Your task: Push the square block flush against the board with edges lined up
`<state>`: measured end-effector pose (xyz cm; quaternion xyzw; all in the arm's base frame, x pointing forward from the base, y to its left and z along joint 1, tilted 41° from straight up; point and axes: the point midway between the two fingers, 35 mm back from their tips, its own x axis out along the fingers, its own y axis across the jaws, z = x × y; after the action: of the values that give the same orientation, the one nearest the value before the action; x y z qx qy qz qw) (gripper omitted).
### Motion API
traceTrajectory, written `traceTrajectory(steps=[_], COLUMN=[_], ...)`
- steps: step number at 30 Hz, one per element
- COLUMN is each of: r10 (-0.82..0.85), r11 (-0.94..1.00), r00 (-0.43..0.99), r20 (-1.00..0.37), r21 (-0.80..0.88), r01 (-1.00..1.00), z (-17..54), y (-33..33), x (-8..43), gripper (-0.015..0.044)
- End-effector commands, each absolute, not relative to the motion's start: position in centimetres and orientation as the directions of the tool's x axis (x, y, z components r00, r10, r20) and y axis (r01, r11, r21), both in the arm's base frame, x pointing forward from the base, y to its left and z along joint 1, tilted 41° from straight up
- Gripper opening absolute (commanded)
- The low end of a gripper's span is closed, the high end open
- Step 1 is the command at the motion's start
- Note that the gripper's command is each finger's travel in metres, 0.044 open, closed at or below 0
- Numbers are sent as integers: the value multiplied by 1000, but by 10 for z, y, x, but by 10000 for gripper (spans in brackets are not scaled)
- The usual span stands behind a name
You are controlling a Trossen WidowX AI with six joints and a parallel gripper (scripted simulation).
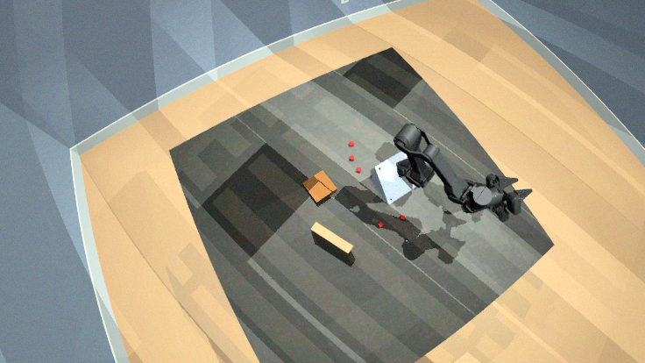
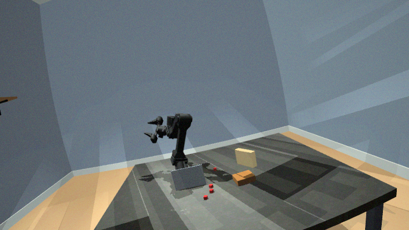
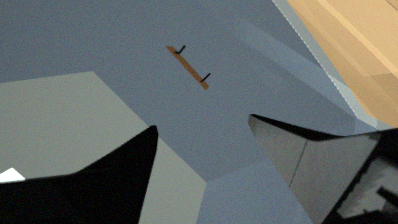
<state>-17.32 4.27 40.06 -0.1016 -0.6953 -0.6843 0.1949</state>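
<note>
The orange square block lies flat on the dark table, with a shadow line across its top. The pale yellow board stands upright on a narrow side. A clear gap separates the block and the board, and they do not touch. My gripper is open and empty. It is raised high on the far side of the arm's base, well away from both parts. The wrist view shows neither part, only the walls, the ceiling and some floor beyond the fingers.
A pale tilted plate stands at the arm's base. Several small red cubes lie on the table, one between the plate and the block's side. A brown wall shelf is far off.
</note>
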Motion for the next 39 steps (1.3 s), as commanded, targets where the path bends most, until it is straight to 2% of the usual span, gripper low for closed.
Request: traceTrajectory(steps=[1,6,15,32,39], r10=[-125,-86,153,478,635], r11=[43,22,-118,-248,-259], r00=[-903,-912,-918,-827,-747], r20=[410,402,365,296,197], r21=[912,916,929,949,965], r01=[408,402,350,196,35], z=[401,402,411,416,410], y=[43,53,117,204,257], x=[-173,-175,-175,-143,-112], gripper=[374,243,6,0,0])
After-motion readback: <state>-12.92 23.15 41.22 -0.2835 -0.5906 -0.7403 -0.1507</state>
